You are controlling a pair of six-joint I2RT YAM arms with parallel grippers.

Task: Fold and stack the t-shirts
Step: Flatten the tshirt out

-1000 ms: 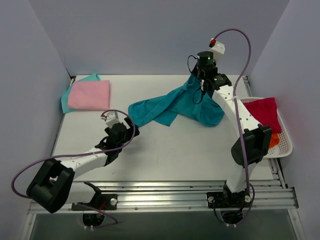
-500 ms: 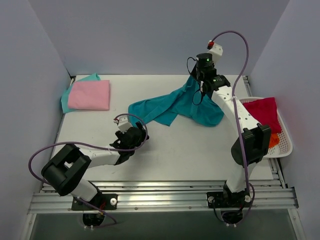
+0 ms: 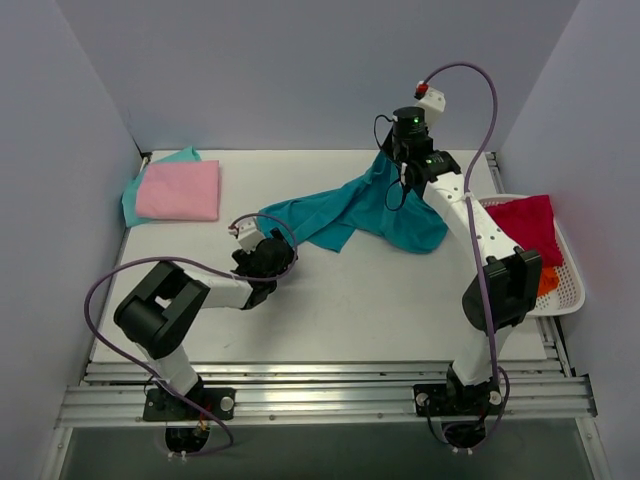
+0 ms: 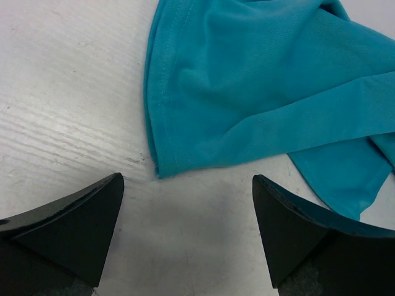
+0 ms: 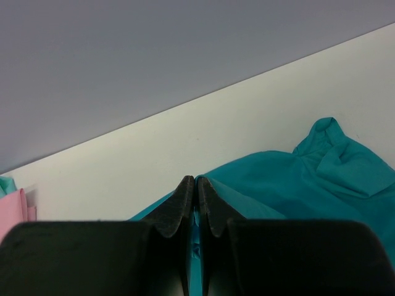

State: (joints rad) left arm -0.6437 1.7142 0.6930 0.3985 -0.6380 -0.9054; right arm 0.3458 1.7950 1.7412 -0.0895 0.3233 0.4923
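One loose corner of the teal t-shirt [image 4: 247, 80] lies just ahead of the wide-open left gripper [image 4: 188, 180]; the right gripper [image 5: 195, 182] pinches its far end.

L gripper [image 4: 187, 185] agape, low; R gripper [image 5: 196, 180] pinched tight, up high

The right end effector [image 5: 196, 185] has its black fingers pressed together on a fold of the teal t-shirt [image 5: 290, 185], which drapes down onto the white table [image 5: 185, 142]. A pink t-shirt [image 5: 12, 213] shows at the left edge.
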